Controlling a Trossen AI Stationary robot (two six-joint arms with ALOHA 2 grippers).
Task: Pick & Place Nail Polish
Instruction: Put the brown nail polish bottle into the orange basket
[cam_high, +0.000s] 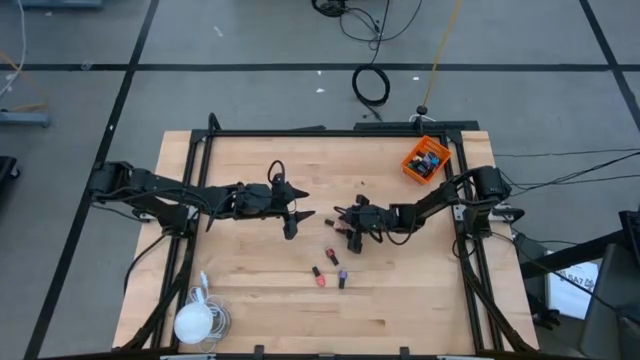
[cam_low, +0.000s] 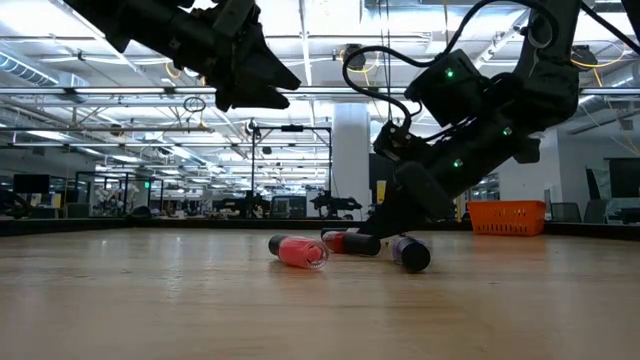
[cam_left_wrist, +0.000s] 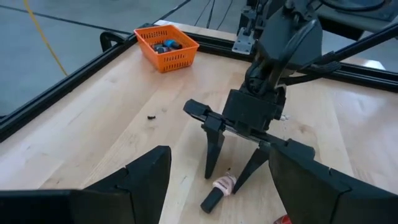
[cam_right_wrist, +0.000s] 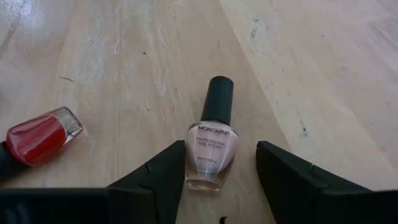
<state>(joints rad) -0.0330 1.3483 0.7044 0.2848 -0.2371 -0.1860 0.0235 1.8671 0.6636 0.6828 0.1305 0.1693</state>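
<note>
The worktop (cam_high: 250, 280) is a pale wooden board inside a black frame, on a grey floor with cables. My right gripper (cam_left_wrist: 231, 167) is low over the middle of it, fingers apart, and a pale pink bottle (cam_right_wrist: 212, 152) lies on its side between them, the dark cap pointing away from the wrist. I see no contact yet, so I judge the grasp is only prepared. Just beside it lies a red bottle (cam_right_wrist: 42, 135). A little nearer the front edge there are two more bottles on the board (cam_high: 330, 270), also lying down: one pink-red, one purple, as far as I can tell.

My left gripper (cam_high: 292, 220) hangs above the board near the right one, fingers apart and holding nothing.

The orange bin (cam_high: 426, 160) stands at the far right corner, well apart from both grippers, and some bottles are already inside. So part of the task looks done; I judge that four bottles are left to move. A white object with a cable (cam_high: 196, 318) rests at the front left corner.
</note>
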